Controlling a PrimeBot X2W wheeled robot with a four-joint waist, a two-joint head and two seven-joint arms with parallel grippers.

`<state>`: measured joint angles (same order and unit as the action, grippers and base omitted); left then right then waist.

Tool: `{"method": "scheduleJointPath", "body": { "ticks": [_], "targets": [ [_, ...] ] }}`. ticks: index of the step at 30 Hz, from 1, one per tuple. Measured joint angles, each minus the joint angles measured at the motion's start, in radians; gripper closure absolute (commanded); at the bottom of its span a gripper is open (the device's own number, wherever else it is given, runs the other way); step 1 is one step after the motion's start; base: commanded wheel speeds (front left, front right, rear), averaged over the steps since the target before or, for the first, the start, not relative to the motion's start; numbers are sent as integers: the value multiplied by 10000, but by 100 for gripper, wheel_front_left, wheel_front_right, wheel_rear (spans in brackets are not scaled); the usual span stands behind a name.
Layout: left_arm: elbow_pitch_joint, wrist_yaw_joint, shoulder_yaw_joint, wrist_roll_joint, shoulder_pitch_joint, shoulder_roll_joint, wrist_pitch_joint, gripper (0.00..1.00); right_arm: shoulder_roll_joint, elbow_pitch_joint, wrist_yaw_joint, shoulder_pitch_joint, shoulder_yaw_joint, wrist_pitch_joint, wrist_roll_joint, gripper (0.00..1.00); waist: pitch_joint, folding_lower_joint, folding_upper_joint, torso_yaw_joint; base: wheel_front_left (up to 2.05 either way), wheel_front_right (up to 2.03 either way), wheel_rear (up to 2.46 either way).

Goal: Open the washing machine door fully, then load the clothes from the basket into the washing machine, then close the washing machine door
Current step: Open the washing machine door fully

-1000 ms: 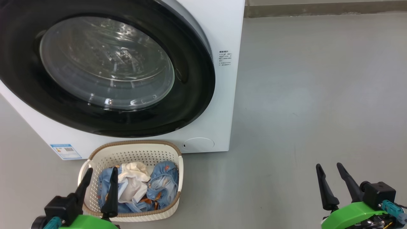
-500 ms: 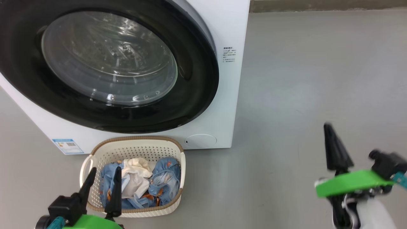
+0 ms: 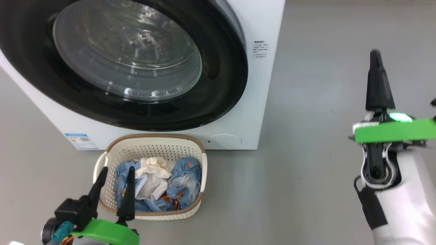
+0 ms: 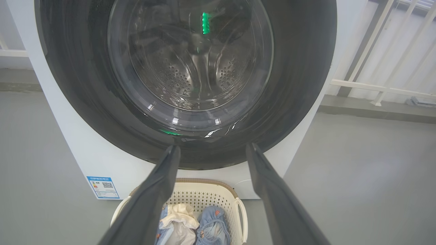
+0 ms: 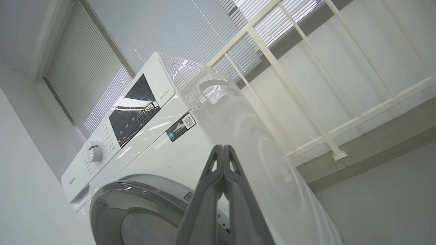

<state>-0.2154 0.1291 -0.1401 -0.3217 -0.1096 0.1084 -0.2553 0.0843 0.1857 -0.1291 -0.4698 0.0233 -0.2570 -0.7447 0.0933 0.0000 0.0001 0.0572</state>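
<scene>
Underfoot, grey floor [image 3: 323, 68] meets white railing [image 4: 374, 88]

The left end effector [image 3: 117, 169], at the lower left of the frame, is formed of two long, tapering black fingers set in a black block [image 3: 73, 211] on a bright green bracket [image 3: 105, 232]. A teal connector [image 3: 61, 228] is seen beside it. At the right edge, the right end effector [image 3: 375, 56] is carried on a green plate [image 3: 395, 131] bearing a lit green lamp [image 3: 401, 117], above a glossy white forearm shell [image 3: 405, 204] with a black cable [image 3: 369, 207]. In the right wrist view, small triangular cut-outs are seen near the fingertips [image 5: 227, 153].
</scene>
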Motion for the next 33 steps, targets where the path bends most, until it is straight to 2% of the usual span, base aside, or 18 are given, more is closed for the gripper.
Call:
{"method": "scheduleJointPath", "body": {
  "ticks": [3, 4, 6, 7, 11, 12, 15, 22, 27, 33],
  "targets": [
    [2, 0, -100, -13, -122, -31, 0, 0, 113, 221, 0, -582, -219, -4, -1269, 100, 137, 0, 0, 144, 0, 0, 0],
    [36, 0, -151, -48, -255, -59, 0, 0, 313, 493, 0, -965, -550, -2, -2422, 100, 258, 0, 0, 239, 0, 0, 0],
    [48, 0, -217, -102, -413, -81, 0, 0, 671, 717, 0, -1414, -965, 79, -3710, 100, 384, -1, 0, 345, 0, 0, 0],
    [54, 0, -270, -102, -544, -90, 0, 0, 1093, 874, 0, -1864, -1285, 284, -4738, 100, 522, 0, 0, 455, 0, 0, 0],
    [56, 0, -385, -171, -757, -159, 0, 0, 1760, 1055, 0, -2597, -1662, 1369, -6602, 100, 817, 0, 0, 677, 0, 0, 0],
    [56, 0, -385, -171, -757, -159, 0, 0, 1760, 1055, 0, -2597, -1662, 1369, -6602, 100, 817, 0, 0, 677, 0, 0, 0],
    [63, 0, -470, -201, -973, -234, 0, 0, 2303, 1499, 0, -3146, -1935, 2690, -7691, 100, 1135, 0, 0, 902, 0, 0, 0],
    [140, 0, -566, -282, -1327, -301, 0, 0, 2834, 2474, 0, -3990, -2278, 5145, -8723, 100, 1691, 0, 0, 1256, 0, 0, 0],
    [203, 0, -633, -307, -1450, -370, 0, 0, 2940, 3135, 0, -4630, -2376, 6564, -9143, 100, 2042, 0, 0, 1449, 0, 0, 0],
    [272, 0, -757, -385, -1683, -458, 0, 0, 2932, 3731, 0, -5320, -2477, 7733, -9344, 100, 2437, 0, 0, 1595, 0, 0, 0]
  ]
}}
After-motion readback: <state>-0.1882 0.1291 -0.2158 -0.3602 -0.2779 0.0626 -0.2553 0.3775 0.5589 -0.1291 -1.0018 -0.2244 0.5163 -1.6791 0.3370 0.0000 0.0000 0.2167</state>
